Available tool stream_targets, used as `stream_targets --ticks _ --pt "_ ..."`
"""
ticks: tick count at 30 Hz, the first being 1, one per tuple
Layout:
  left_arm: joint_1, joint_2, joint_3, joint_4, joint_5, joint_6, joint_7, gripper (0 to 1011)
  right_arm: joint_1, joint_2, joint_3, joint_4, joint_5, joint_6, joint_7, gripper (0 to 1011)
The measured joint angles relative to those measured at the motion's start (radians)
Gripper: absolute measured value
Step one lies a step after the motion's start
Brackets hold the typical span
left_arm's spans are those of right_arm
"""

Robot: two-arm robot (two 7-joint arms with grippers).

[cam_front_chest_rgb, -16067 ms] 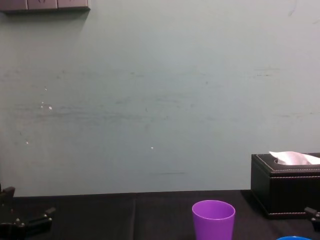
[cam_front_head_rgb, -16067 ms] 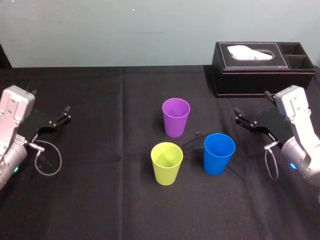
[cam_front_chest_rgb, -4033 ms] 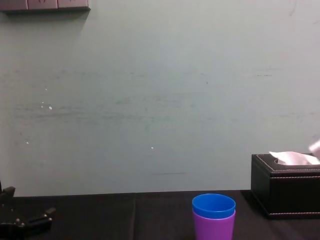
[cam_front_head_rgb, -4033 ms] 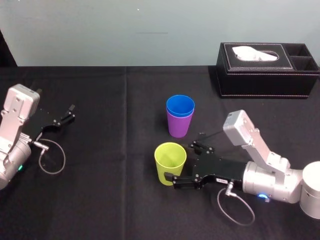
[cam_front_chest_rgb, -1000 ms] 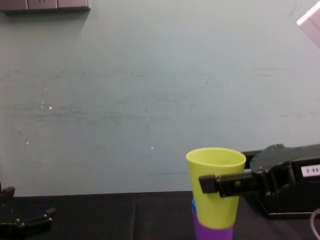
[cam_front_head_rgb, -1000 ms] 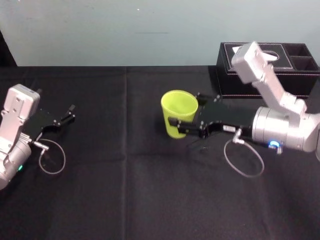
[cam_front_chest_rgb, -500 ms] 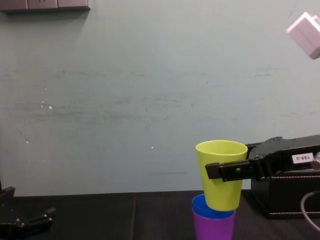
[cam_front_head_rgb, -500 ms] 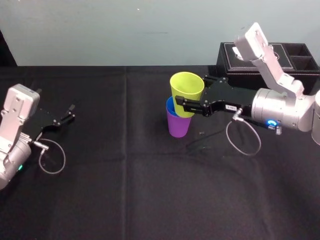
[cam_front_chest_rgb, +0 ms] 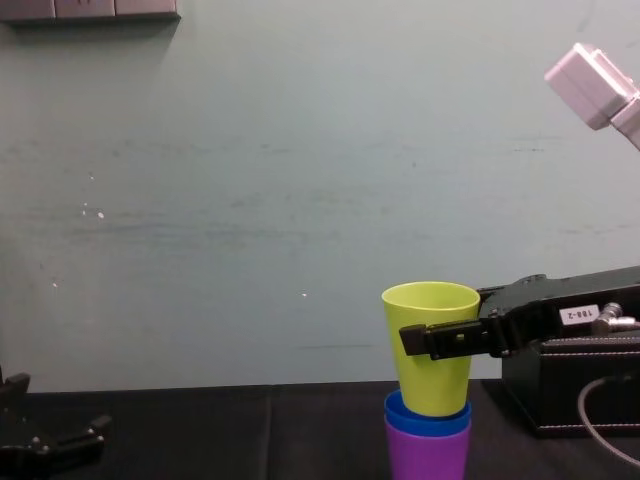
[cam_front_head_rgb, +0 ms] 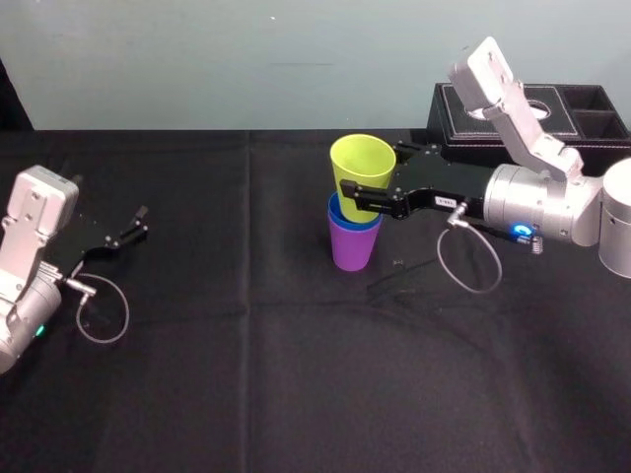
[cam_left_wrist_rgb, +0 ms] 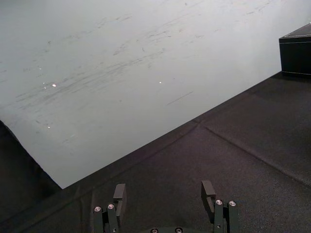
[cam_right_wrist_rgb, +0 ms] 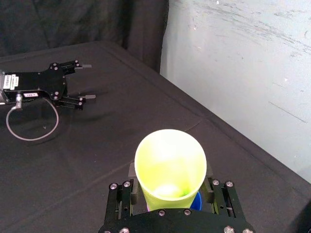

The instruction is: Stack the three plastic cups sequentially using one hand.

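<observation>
The purple cup [cam_front_head_rgb: 353, 247] stands upright mid-table with the blue cup [cam_front_head_rgb: 337, 211] nested inside it. My right gripper [cam_front_head_rgb: 369, 181] is shut on the yellow-green cup [cam_front_head_rgb: 361, 169], one finger on each outer side of it. In the chest view the yellow-green cup [cam_front_chest_rgb: 430, 345] sits with its base inside the blue cup's [cam_front_chest_rgb: 428, 413] mouth, above the purple cup [cam_front_chest_rgb: 428, 455]. The right wrist view looks down into the yellow-green cup [cam_right_wrist_rgb: 170, 165], with a sliver of the blue cup [cam_right_wrist_rgb: 195, 200] under it. My left gripper [cam_front_head_rgb: 131, 226] is parked open at the table's left.
A black tissue box [cam_front_head_rgb: 523, 106] stands at the back right, behind my right arm. A black cloth [cam_front_head_rgb: 296, 374] covers the table. Cable loops hang from both wrists. The left gripper [cam_left_wrist_rgb: 164, 194] hovers over bare cloth near the wall.
My right gripper has carried the yellow-green cup over the blue-and-purple stack and lowered it, so its base now sits inside the blue cup. The left arm has not moved.
</observation>
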Motion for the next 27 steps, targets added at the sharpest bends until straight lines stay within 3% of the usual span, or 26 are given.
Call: stream_targets --ticks 16,27 --pt "0.0 0.0 0.0 0.0 0.0 0.0 0.0 1011 0.039 -0.036 -0.016 0.084 -0.017 -0.019 0.024 733" --pt "0.0 0.0 0.0 0.0 0.0 0.0 0.0 1012 0.032 -0.044 -0.017 0.108 -0.009 -0.037 0.034 733"
